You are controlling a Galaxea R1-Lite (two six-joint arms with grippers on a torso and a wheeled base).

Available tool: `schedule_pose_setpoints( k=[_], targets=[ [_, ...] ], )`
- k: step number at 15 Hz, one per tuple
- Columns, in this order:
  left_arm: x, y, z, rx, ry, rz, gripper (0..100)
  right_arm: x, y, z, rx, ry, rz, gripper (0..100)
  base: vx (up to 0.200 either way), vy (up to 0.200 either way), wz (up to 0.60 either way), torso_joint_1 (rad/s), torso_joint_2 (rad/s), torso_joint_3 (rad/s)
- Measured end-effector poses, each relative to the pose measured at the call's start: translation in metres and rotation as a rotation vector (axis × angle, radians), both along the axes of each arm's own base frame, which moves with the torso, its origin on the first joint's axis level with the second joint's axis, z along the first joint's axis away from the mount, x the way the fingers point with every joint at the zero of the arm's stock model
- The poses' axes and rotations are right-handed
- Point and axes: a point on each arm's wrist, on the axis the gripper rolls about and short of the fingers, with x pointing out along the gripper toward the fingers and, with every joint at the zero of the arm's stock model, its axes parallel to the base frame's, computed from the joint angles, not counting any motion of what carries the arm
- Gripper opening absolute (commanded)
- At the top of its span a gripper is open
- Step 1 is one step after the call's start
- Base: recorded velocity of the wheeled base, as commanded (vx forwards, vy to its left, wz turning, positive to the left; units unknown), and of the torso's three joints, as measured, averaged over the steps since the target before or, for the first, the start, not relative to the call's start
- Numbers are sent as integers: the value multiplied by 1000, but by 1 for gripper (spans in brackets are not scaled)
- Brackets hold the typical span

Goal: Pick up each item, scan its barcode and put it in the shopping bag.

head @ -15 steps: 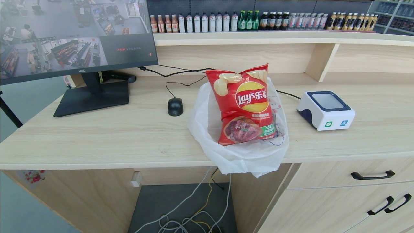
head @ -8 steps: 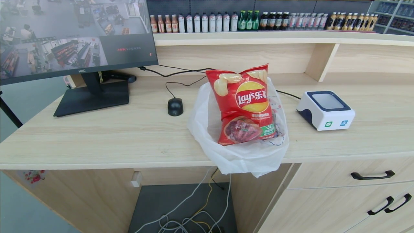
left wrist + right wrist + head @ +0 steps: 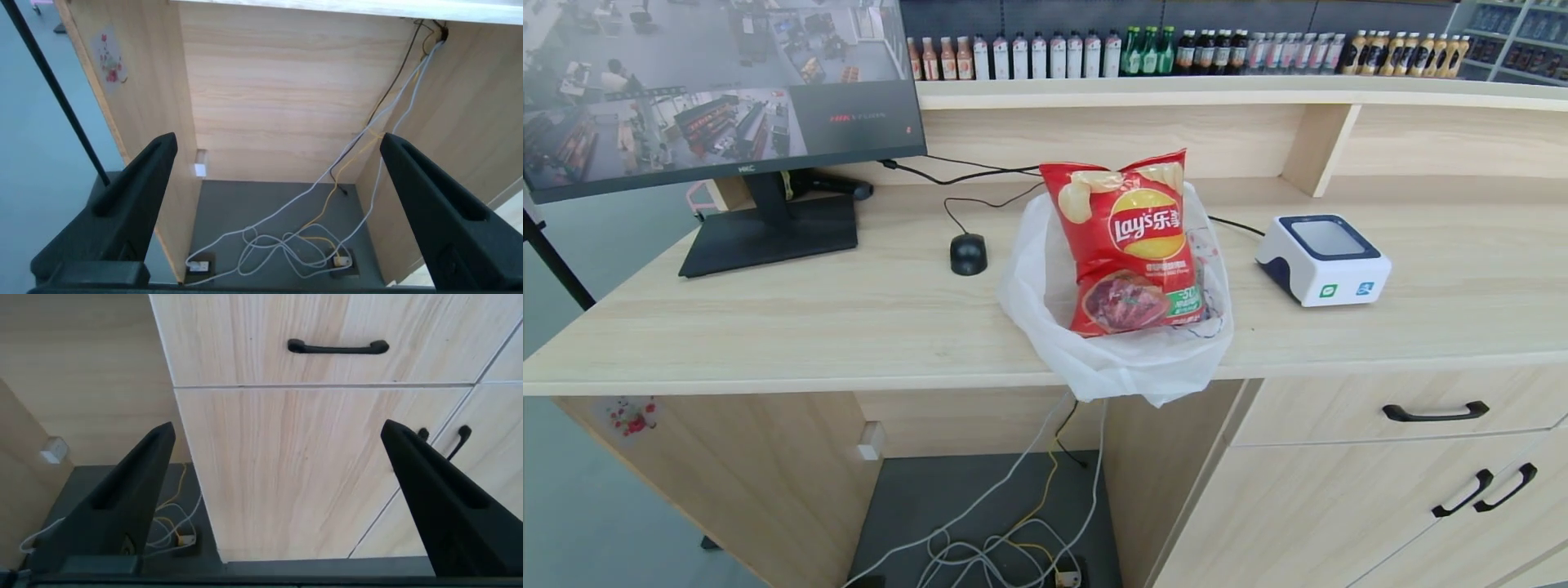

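Black jaws spread wide, facing counter [image 3: 768, 327]

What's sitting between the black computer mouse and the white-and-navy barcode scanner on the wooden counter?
In the head view, the translucent white plastic shopping bag, with the red crisp packet standing in it, lies between them.

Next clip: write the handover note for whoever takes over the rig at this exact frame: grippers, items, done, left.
Left gripper: fingers open, empty, low under the counter.
Right gripper: fingers open, empty, low before the drawer fronts.
Chip bag stands upright inside the white shopping bag at the counter's front edge; scanner is to its right, apart.
Done: chip bag is bagged; whether it was scanned cannot be told.
Left: likely nothing; the counter otherwise carries a monitor and a mouse.
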Motion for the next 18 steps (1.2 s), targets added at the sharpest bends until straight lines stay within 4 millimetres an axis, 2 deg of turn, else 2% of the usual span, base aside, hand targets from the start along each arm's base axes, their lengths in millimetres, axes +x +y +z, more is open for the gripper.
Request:
schedule_pose_setpoints(
  k=[1,18],
  targets=[
    [0,0,0,-2,0,0,100,0,0,0,0,0,0,100,0,0,0,0,0,0],
    [0,0,0,-13,-1,3,100,0,0,0,12,1,0,100,0,-200,0,5,3,2]
  ],
)
